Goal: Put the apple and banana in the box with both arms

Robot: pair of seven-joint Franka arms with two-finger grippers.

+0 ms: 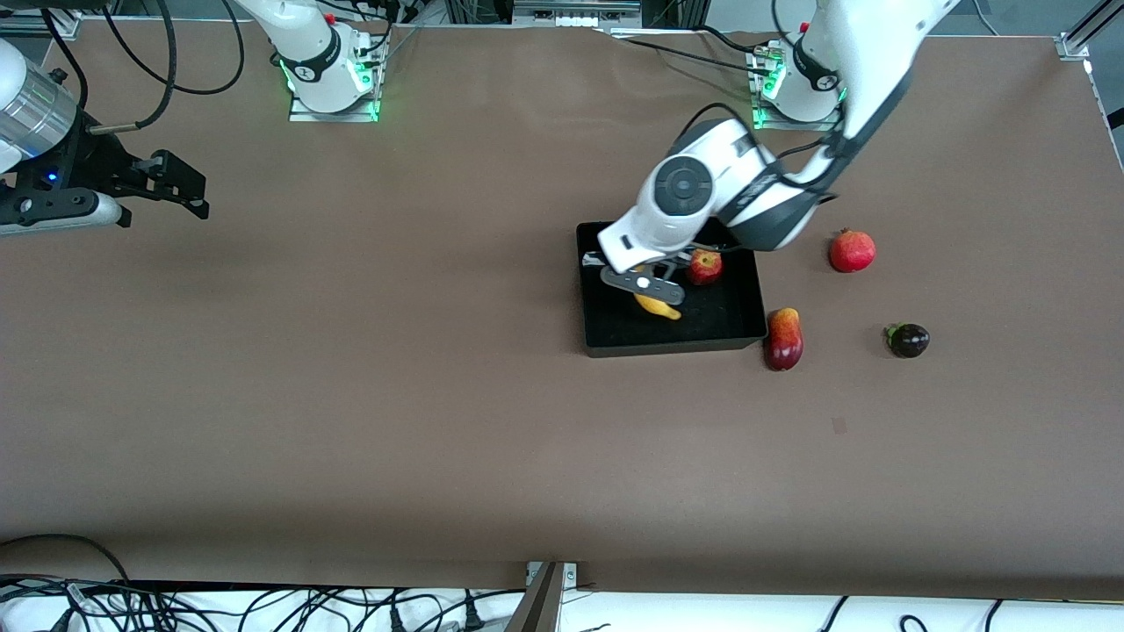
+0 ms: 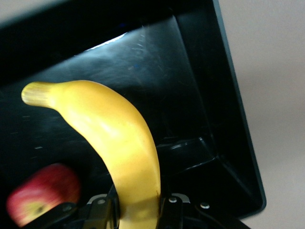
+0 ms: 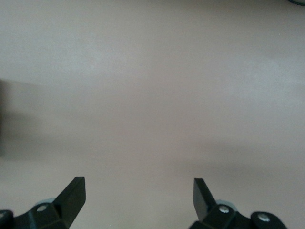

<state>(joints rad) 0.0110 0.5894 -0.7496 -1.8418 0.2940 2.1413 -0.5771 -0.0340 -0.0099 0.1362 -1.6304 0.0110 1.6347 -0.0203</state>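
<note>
At the right arm's end of the table, the right gripper (image 1: 180, 189) is seen waiting over bare brown table (image 1: 351, 395), its fingers (image 3: 71, 193) spread wide with nothing between them. Toward the left arm's end, the box (image 1: 606, 347) is shown with the apple (image 1: 704, 266) already lying inside it, close to the wall farthest from the front camera. Over the box interior the left gripper (image 1: 648, 285) is held low, its fingers (image 2: 102, 210) pinching the banana (image 2: 114, 138) near one end, so that the fruit's free end projects over the black floor. The step in hand is judged to be the release of the banana; it would best be lowered until it nearly touches the floor, kept apart from the apple and the walls, and only then let go. Beside the box, outside it, a mango (image 1: 784, 338), a round red fruit (image 1: 852, 250) and a dark fruit (image 1: 907, 340) are left on the table.
</note>
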